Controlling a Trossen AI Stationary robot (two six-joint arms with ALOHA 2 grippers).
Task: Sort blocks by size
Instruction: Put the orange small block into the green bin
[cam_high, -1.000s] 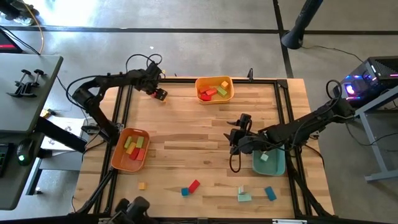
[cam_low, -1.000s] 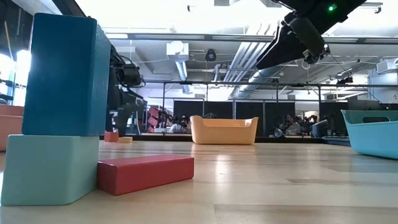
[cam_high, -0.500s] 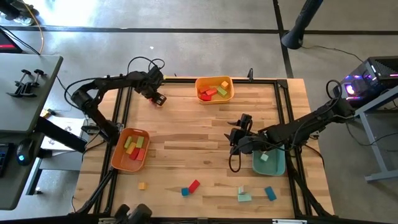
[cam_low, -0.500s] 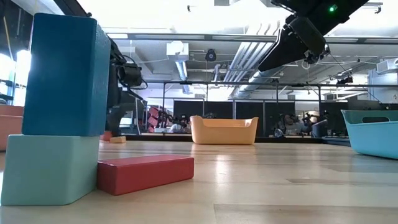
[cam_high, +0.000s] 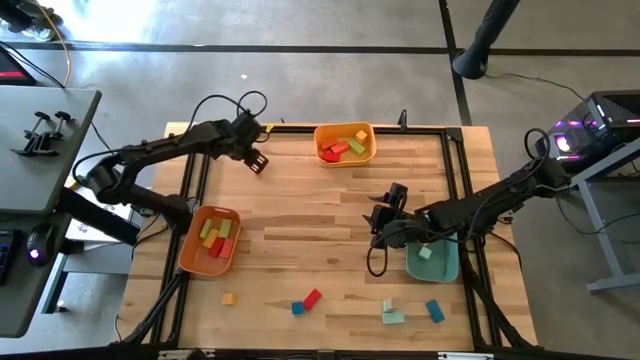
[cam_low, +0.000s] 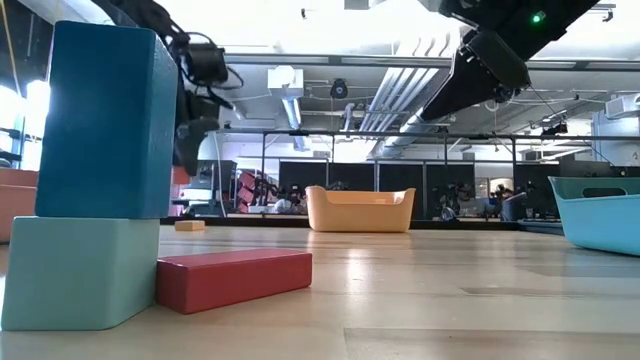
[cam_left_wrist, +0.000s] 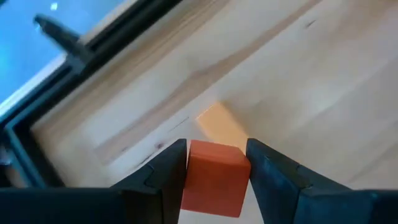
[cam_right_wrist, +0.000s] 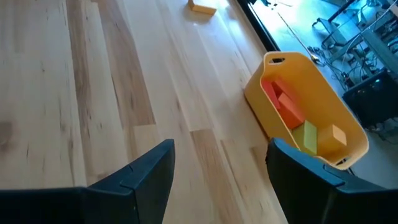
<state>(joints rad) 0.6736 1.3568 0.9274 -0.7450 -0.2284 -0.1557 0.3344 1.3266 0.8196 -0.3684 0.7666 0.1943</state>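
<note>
Blocks lie across the table (cam_high: 330, 200) and in three trays, and we see one of them, a red-orange cube (cam_left_wrist: 214, 177), clamped between the fingers of the left gripper (cam_high: 256, 160), which hangs above the table's far left corner. Just beyond that gripper's fingertips a small orange block (cam_left_wrist: 219, 124) rests on the wood. To its right stands the yellow tray (cam_high: 345, 143) with red, green and yellow blocks in it; nearer the table's front, below the left arm, sits the orange tray (cam_high: 209, 240), also holding several. The right gripper (cam_high: 385, 210) hovers over the middle of the table with its fingers spread wide and nothing between them; the teal tray (cam_high: 432, 260) is just to its right. Toward the front edge lie loose blocks, among them a red bar (cam_high: 312, 298).
</note>
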